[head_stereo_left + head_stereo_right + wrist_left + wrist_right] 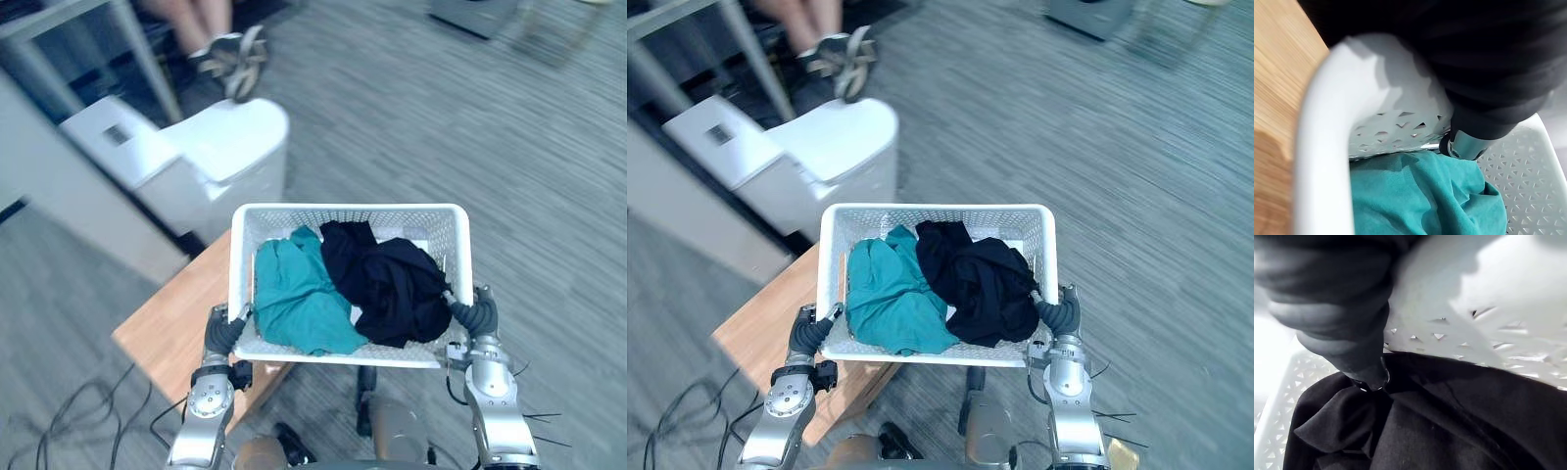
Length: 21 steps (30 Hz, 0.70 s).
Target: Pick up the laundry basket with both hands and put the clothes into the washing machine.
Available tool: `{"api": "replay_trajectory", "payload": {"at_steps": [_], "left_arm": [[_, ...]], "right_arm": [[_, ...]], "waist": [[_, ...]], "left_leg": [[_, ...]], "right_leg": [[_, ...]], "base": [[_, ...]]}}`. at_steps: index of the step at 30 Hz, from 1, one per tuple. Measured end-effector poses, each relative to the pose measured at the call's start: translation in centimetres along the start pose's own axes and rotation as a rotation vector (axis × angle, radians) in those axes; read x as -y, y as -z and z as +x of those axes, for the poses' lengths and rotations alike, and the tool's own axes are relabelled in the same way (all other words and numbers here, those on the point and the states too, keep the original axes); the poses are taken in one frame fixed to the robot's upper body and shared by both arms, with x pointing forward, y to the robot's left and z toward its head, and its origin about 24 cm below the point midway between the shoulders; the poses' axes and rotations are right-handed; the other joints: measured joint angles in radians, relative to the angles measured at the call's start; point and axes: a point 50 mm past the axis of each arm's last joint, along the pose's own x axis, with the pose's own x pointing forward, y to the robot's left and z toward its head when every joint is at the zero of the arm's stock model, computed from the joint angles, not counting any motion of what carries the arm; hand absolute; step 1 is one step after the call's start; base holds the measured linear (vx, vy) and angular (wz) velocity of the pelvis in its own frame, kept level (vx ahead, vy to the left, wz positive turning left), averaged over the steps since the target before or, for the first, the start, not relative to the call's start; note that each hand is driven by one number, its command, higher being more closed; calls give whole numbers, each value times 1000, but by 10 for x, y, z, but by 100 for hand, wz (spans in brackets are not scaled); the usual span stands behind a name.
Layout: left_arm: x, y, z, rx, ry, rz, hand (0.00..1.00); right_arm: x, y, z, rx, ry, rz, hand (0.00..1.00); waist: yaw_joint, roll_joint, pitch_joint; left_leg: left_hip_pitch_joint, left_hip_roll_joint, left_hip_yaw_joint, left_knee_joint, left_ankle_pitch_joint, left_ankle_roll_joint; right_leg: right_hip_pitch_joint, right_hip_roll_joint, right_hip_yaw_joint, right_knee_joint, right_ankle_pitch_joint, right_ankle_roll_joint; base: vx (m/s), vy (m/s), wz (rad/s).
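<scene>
Left eye view, and the white laundry basket [350,209] sits squarely between the two hands, over the right corner of the wooden worktop [176,328], most of it hanging out past the edge above the grey carpet [490,147]. Whether its base touches the wood, I cannot tell. The left hand [223,333] is pressed against the basket's left wall at the near corner, and the right hand [477,315] is at the right wall, also at the near corner. Each dark ribbed cover is tight against the perforated plastic. The fingers run in past the rim among the clothes, so I cannot tell whether they are apart, together or clamped on it. Inside, a teal garment [299,294] lies crumpled on the left half, and a black garment [387,279] is heaped on the right half, overlapping the teal one in the middle and touching the right wall beside the right hand. Beyond the worktop's far edge stands a white toilet, well apart from the basket. Past that, a person's shoes [235,59] are on the floor.
</scene>
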Motion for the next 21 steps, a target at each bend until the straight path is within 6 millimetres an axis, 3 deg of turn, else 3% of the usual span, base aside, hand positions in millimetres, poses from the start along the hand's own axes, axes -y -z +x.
{"api": "replay_trajectory", "payload": {"at_steps": [1, 2, 3, 4, 5, 6, 7, 9, 10, 11, 12, 13, 14, 15, 16, 17, 18, 19, 20, 21], "left_arm": [[1, 0, 0, -1, 0, 5, 100], [1, 3, -3, -14, -1, 7, 100], [2, 5, -5, -23, 0, 5, 100], [2, 10, -9, -45, -1, 2, 100], [2, 15, -14, -67, -3, -5, 100], [3, 17, -15, -74, -7, -12, 100], [6, 19, -18, -90, -17, -39, 100], [6, 23, -22, -108, -31, -54, 100], [5, 23, -22, -109, -31, -54, 100], [2, 28, -26, -131, -44, -50, 100], [1, 30, -28, -139, -48, -49, 100], [1, 30, -28, -139, -49, -49, 100], [2, 32, -29, -150, -57, -60, 100], [1, 31, -28, -143, -61, -59, 100], [0, 30, -26, -135, -55, -50, 100], [5, 28, -23, -139, -47, -64, 100], [5, 28, -23, -142, -52, -70, 100], [5, 29, -24, -147, -52, -69, 100], [5, 32, -25, -162, -47, -64, 100], [6, 36, -26, -182, -43, -57, 100]], "right_arm": [[0, 5, 0, -22, -4, -7, 100], [-1, 10, 0, -43, -13, -15, 100], [0, 12, 1, -47, -19, -21, 100], [0, 11, 1, -44, -31, -37, 100], [-1, 9, 3, -32, -45, -44, 100], [0, 6, 5, -19, -49, -54, 100], [2, 0, 11, 12, -59, -78, 100], [0, -2, 12, 22, -76, -91, 100], [0, -2, 12, 22, -77, -92, 100], [-5, -2, 11, 25, -104, -102, 100], [-7, -2, 10, 27, -114, -105, 100], [-7, -2, 10, 28, -115, -107, 100], [-7, -2, 10, 27, -116, -111, 100], [-8, -3, 10, 29, -112, -105, 100], [-7, -3, 9, 27, -104, -98, 100], [-3, 0, 10, 16, -95, -107, 100], [-4, 1, 9, 2, -96, -109, 100], [-4, 2, 9, -2, -94, -105, 100], [-5, 5, 7, -14, -94, -108, 100], [-6, 9, 5, -32, -95, -113, 100]], "waist": [[3, 1, 0], [9, 10, -2], [11, 22, -4], [25, 46, -5], [39, 59, -11], [47, 64, -13], [72, 57, -10], [98, 58, -10], [99, 58, -10], [117, 59, -7], [118, 64, -7], [117, 73, -6], [146, 107, -3], [146, 102, -1], [138, 95, 5], [140, 97, 6], [144, 73, -3], [143, 60, -8], [143, 35, -10], [140, 27, -11]], "left_leg": [[16, 54, -7, 97, -24, 18], [20, 133, -38, 242, -31, 65], [9, 183, -65, 333, -28, 139], [-28, 263, -150, 502, 25, 283], [-74, 262, -307, 597, 48, 246], [-109, 222, -394, 617, 28, 206], [-214, 67, -574, 599, -19, 145], [-279, -29, -659, 523, -40, 133], [-281, -34, -663, 517, -41, 131], [-340, -110, -755, 356, -36, 108], [-360, -142, -809, 185, 5, 41], [-361, -146, -824, 81, 27, 3], [-353, -114, -814, -4, 127, 12], [-366, -115, -803, 31, 126, 6], [-384, -122, -799, 86, 124, 13], [-390, -125, -794, 107, 115, 35], [-384, -147, -772, 89, 110, 78], [-378, -164, -764, 81, 101, 95], [-337, -202, -745, 68, 76, 135], [-302, -233, -740, 89, 52, 171]], "right_leg": [[-16, 34, 70, 29, 11, 17], [-8, 85, 126, 42, 1, 23], [2, 117, 154, 40, -9, 20], [32, 181, 210, 26, -17, 9], [61, 237, 278, -3, -20, 1], [70, 253, 309, -18, -22, -3], [104, 270, 399, -72, -11, -25], [147, 270, 447, -118, -9, -29], [149, 270, 450, -121, -9, -29], [202, 267, 491, -174, -8, -31], [240, 267, 504, -228, -7, -30], [259, 271, 507, -256, -8, -29], [279, 297, 533, -221, -27, -16], [249, 292, 537, -116, -49, -24], [274, 270, 525, -113, -100, 36], [281, 263, 515, -108, -124, 42], [250, 232, 517, -46, -178, 61], [229, 211, 518, 3, -216, 77], [193, 173, 521, 148, -278, 135], [129, 134, 537, 368, -319, 229]], "base": [[166, -204, -159], [176, -225, -166], [181, -197, -181], [175, -135, -192], [175, -93, -196], [245, 4, -225], [252, 80, -179], [195, 93, -135], [137, 98, -124], [207, 171, -113], [173, 147, -126], [277, 165, -103], [278, 124, -82], [507, 206, -60], [462, 222, -3], [500, 251, 14], [343, 205, 13], [407, 191, 12], [446, 172, 19], [458, 173, 26]]}}
